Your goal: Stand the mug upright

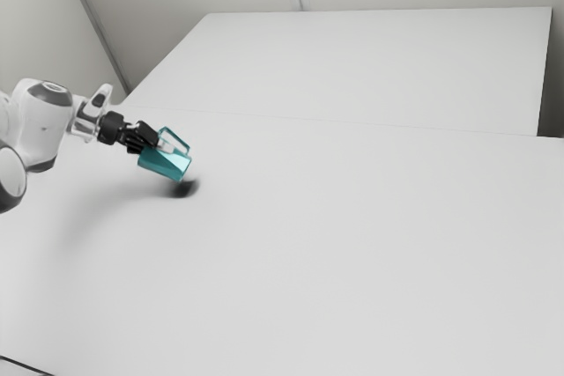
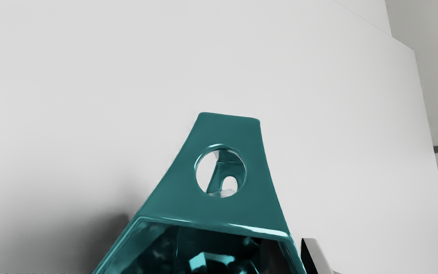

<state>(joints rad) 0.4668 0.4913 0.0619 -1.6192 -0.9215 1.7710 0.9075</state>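
Mug (image 1: 163, 163) held aslant over the surface (image 1: 352, 235), fingers (image 2: 316, 257) looking clamped on its wall! Not upright yet; levelling, setting down and release look left.

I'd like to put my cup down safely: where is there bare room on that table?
The white tabletop is bare from the tilted teal mug toward the exterior view's right, on both sides of the thin seam. It is crowded at the exterior view's left, around the robot arm, gripper and mug.
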